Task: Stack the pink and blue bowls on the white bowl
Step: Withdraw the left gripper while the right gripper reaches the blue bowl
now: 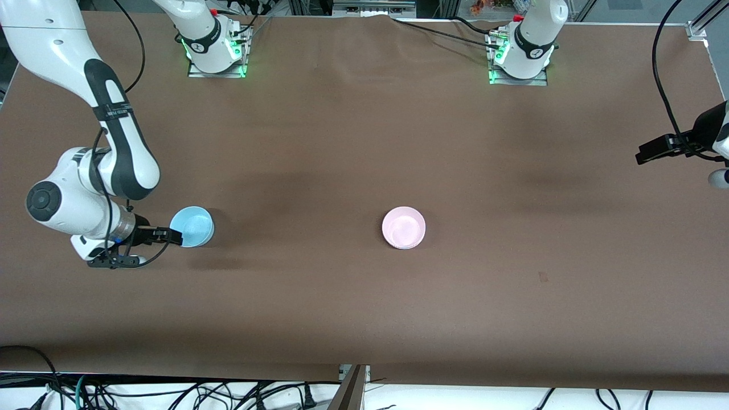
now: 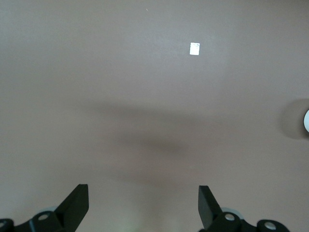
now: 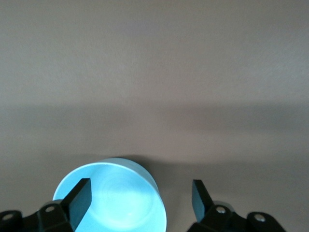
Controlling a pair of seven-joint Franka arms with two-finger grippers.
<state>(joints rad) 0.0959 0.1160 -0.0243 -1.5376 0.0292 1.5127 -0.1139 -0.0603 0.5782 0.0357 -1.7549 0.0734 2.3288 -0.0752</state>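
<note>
The right end effector (image 1: 177, 234) sits at the rim of the small, smooth light-blue plastic bowl (image 1: 192, 226), which rests on the brown desk (image 1: 364, 319) toward the right arm's end. In the right wrist view its fingers are spread wide, one finger (image 3: 79, 200) above the bowl's opening, the other outside the wall, nothing pinched yet. To do this well, I'd settle the rim squarely between the fingers, close gently so the light plastic doesn't skid or tip, then lift straight up. The pale pink plastic bowl (image 1: 404, 228) waits mid-desk, apparently nested on a white bowl, of which only a thin edge peeks out. The left end effector (image 2: 143, 208) hangs high over bare desk at its own end, fingers wide apart, empty, waiting.
</note>
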